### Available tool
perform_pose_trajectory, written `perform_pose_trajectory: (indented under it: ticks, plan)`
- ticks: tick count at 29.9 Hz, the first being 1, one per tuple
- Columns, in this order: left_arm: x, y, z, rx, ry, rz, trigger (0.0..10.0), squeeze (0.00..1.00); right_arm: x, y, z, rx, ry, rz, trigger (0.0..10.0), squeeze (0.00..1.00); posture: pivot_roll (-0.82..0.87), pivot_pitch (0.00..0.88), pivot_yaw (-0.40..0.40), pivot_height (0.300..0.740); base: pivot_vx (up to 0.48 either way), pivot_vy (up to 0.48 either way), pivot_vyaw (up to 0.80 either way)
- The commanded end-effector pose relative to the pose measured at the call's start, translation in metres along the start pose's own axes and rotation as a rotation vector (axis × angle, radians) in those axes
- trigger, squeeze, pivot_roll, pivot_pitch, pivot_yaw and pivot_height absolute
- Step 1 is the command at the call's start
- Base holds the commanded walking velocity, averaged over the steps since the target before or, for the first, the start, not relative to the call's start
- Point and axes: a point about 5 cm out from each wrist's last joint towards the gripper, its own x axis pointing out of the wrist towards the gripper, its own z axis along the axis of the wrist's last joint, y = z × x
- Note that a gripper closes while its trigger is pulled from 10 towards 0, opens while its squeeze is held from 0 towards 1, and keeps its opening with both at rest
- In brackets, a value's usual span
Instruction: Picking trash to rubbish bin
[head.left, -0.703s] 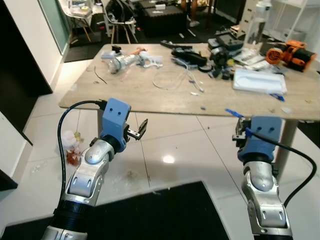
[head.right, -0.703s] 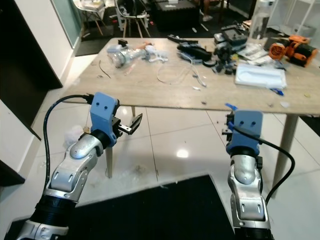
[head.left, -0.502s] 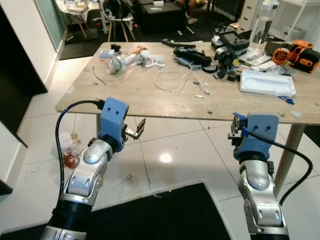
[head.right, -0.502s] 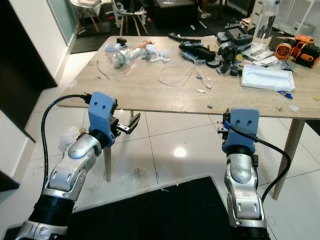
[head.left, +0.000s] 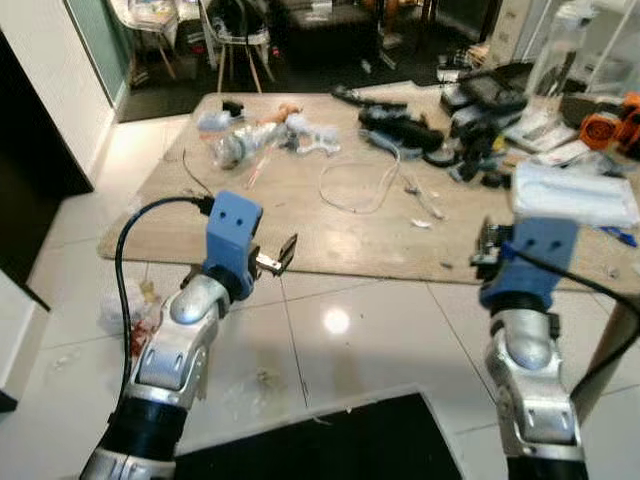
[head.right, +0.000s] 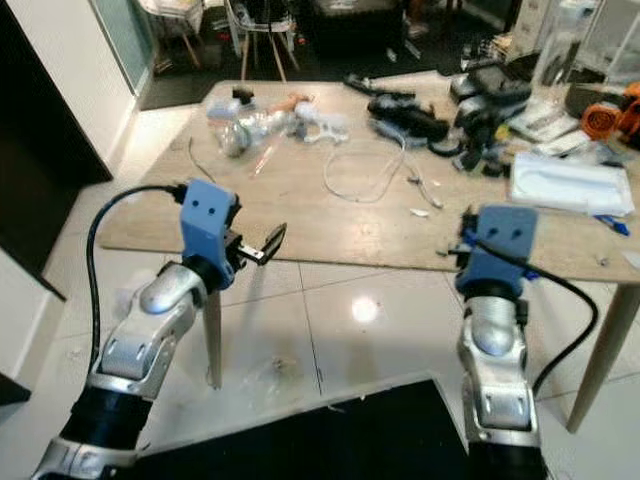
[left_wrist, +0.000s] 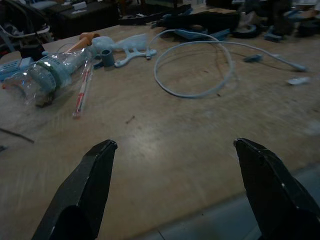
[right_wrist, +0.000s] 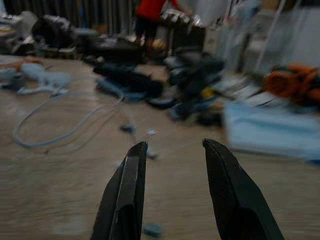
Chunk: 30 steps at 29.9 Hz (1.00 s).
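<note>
On the floor at far left, beside the worktop leg, lies crumpled plastic trash (head.left: 125, 305); on the wooden worktop (head.left: 300, 225) above it rests a crushed clear plastic bottle (left_wrist: 45, 80) with a red-and-white straw (left_wrist: 82, 92) just beside it; the left claw (left_wrist: 175, 192) hangs at the near edge, fingers spread wide and empty; a loop of white cable (head.left: 358, 185) lies mid-worktop; the right claw (right_wrist: 172, 192) hovers over the near edge, fingers parted and holding nothing; black tools (head.left: 405, 120), a white tray (head.left: 575, 192) and an orange tool (head.left: 605, 125) crowd the right end.
</note>
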Motion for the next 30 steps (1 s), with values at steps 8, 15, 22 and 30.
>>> perform_pose_trajectory:
  ticks: [8, 15, 22, 30]
  plan:
    - [-0.0009, 0.0013, -0.0021, 0.008, 0.021, -0.007, 10.0, 0.00, -0.0002, -0.0032, -0.0029, 0.009, 0.023, 0.000, 10.0, 0.00, -0.06, 0.136, 0.106, 0.740, 0.442, 0.000, 0.00]
    - [-0.0006, -0.0001, -0.0029, 0.007, 0.026, -0.014, 10.0, 0.00, -0.0017, -0.0031, -0.0028, 0.017, 0.027, 0.009, 10.0, 0.00, -0.07, 0.140, 0.108, 0.740, 0.441, 0.000, 0.00]
    - [0.0000, -0.0005, -0.0013, 0.006, 0.021, -0.020, 10.0, 0.00, -0.0014, -0.0027, -0.0027, 0.022, 0.030, 0.010, 10.0, 0.00, -0.06, 0.141, 0.108, 0.740, 0.442, 0.000, 0.00]
    - [-0.0010, -0.0033, 0.0003, 0.010, 0.006, -0.045, 10.0, 0.00, -0.0038, -0.0007, -0.0043, 0.028, 0.040, 0.012, 10.0, 0.00, -0.06, 0.141, 0.108, 0.740, 0.198, 0.000, 0.00]
